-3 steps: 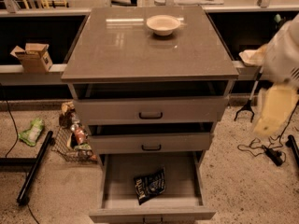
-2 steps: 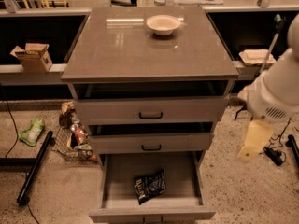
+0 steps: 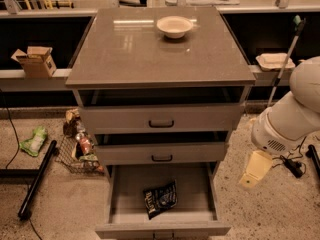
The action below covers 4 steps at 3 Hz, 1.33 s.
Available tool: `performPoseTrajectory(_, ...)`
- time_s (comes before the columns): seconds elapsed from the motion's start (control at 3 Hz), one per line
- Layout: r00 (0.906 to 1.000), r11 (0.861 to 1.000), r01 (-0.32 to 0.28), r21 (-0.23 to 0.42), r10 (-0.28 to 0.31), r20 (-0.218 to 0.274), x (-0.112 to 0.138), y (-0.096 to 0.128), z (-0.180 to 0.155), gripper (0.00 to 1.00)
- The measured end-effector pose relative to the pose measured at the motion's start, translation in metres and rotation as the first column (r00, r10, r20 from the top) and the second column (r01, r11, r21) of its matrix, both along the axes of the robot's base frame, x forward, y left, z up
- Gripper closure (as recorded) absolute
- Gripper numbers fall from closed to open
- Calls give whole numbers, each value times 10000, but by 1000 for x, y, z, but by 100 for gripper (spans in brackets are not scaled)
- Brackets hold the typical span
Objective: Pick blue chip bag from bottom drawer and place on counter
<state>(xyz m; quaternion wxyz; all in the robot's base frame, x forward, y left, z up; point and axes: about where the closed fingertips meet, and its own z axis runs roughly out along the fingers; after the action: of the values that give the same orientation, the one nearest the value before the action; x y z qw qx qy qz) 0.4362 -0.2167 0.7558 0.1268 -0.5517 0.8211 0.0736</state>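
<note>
Nearest the camera, the bottom drawer [image 3: 125,196] is seen pulled fully out, and the blue chip bag [image 3: 161,198] is found lying flat on its grey floor, slightly right of the middle and clear of the side walls. To the right of the drawer, outside the cabinet and above the speckled floor, the claw [image 3: 255,169] is held pointing downward at the end of the bulky white arm [image 3: 290,119]; it is well apart from the bag and nothing is seen in its grasp, but whether it is set wide or narrow cannot be told. Above the open drawer, the middle drawer [image 3: 162,153] and the top drawer [image 3: 161,118] are each drawn out a little, with their black handles shown at the front. On the floor to the left, a wire basket [image 3: 75,151] of packets is placed against the cabinet, a black pole [image 3: 36,180] is laid at a slant, and a green packet [image 3: 34,140] is seen further left. The glossy worktop [image 3: 150,54] is set over the drawers, and a pale bowl [image 3: 174,26] is carried near its far edge. Behind, a cardboard box [image 3: 35,61] is kept on the long shelf [image 3: 15,75] at the left, and a pale tray [image 3: 275,61] at the right.
</note>
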Motion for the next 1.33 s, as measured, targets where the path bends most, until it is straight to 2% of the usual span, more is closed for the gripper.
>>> performPoseTrajectory(0.33,9993,9997,-140,189,147,-348,1,7,-50,0)
performPoseTrajectory(0.67,9968,9966,-373,740,424,-684,2,26,-134,0)
performPoseTrajectory(1.0,9953,9875,-523,1484,637,-731,5,46,-205,0)
performPoseTrajectory(1.33,9904,9641,-584,2592,887,-1065,7,68,-277,0)
